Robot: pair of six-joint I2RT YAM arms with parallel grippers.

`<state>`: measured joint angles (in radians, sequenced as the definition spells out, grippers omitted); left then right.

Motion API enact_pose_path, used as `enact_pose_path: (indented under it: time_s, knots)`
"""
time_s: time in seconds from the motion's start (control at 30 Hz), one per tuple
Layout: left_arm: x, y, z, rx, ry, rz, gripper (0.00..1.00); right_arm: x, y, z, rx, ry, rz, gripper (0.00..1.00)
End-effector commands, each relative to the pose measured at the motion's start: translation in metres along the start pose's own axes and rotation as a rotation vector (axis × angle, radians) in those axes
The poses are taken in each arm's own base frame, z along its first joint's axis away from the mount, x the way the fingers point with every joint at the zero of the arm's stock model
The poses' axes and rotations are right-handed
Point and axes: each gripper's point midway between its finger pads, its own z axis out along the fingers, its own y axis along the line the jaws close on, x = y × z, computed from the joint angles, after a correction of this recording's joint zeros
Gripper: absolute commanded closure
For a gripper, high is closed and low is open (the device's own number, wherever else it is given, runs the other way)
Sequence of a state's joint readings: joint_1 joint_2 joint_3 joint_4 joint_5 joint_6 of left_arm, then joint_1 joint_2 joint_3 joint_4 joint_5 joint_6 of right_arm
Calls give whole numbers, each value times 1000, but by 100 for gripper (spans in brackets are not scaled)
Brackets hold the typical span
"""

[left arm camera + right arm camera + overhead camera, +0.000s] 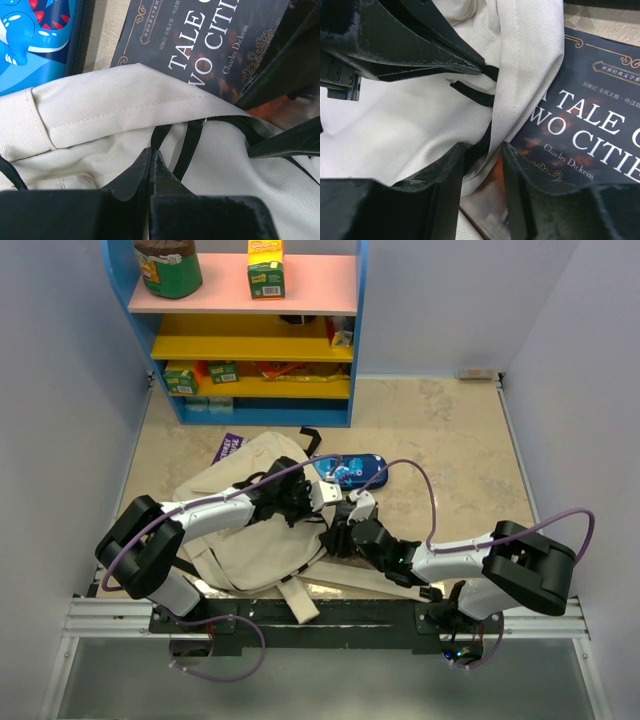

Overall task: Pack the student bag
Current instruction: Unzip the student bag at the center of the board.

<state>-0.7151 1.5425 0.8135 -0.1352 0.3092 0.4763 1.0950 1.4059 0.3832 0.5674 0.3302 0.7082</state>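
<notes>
Two arms are reaching inward over the table (450,440) in the top external view and meeting at the right side of the student bag (250,545). The bag is lying flat and rumpled at centre-left of the table, in front of a shelf unit (360,340). The left gripper (318,498) is sitting over the bag's right side, and the right gripper (345,527) is sitting just beside it. A blue pencil case (350,470) is lying just beyond both, beside the bag's far-right edge. Finger positions are not readable from this height.

In the left wrist view, the left gripper (154,154) is showing its fingers pressed together, with no gap at the tips, over the cream fabric of the student bag (115,105). A black strap (161,132) is running up to the tips; whether it is clamped cannot be confirmed. A book (215,45) by Charles Dickens is lying beyond the bag's hem, with the pencil case (30,40) to its left.

In the right wrist view, the right gripper (484,155) is closing on the hemmed edge of the student bag (420,125), its fingers still apart. The book (590,125) is lying to the right of that edge, partly covered by the fabric.
</notes>
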Motion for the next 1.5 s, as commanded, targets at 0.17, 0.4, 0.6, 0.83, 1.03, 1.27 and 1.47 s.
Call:
enact_pose_path:
  time_s: [0.17,0.4,0.6,0.83,1.03,1.27,1.47]
  knots:
    - [-18,18,-8,-94,-53,33,100,-7,13,0,-46,-32,68,94]
    - [-12,51,-14,-263,-17,6,100,6,1,-5,-29,-12,89,100]
    - [-7,73,-19,-359,4,7,100,14,-6,-11,-9,-1,93,100]
    - [13,104,-20,-485,101,-25,100,17,-12,-16,5,0,97,100]
    - [11,106,-22,-488,96,-59,100,15,-16,-19,22,0,69,100]
    - [-24,70,-40,-266,-38,-106,42,-47,11,-31,-19,-118,-145,58]
    - [-42,76,-73,-186,-134,-157,33,-85,34,-32,-48,-187,-362,49]
